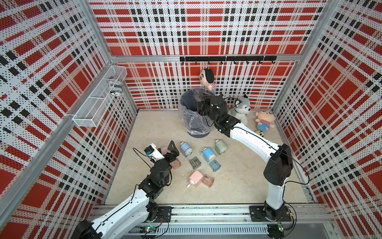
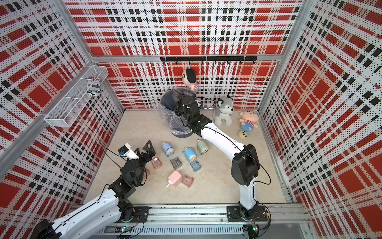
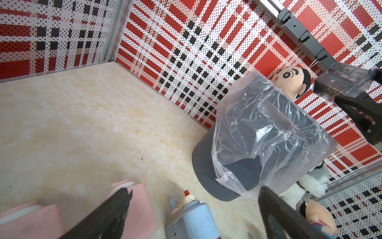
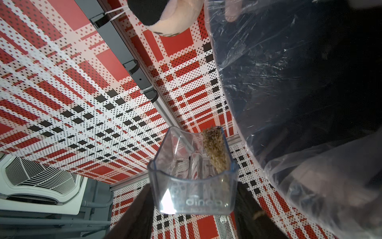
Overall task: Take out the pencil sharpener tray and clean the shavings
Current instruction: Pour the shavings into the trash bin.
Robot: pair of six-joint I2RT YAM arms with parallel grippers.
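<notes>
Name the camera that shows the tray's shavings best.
Right wrist: the shavings lie close-up along one wall of the clear tray. Left wrist shows the tray distant, blurred; both top views hide them behind the right arm.

Pink sharpener (image 1: pixel 165 150) mostly under left arm (image 1: pixel 159 173) (top views); tray (image 4: pixel 192 192) lettering blurred

Red, black and white plaid walls (image 1: pixel 202 31) enclosed a beige marbled floor (image 1: pixel 237 186), evenly lit. A white wire shelf (image 1: pixel 97 103) hung on a side wall; a black hook rail (image 1: pixel 237 58) ran along the back wall.
</notes>
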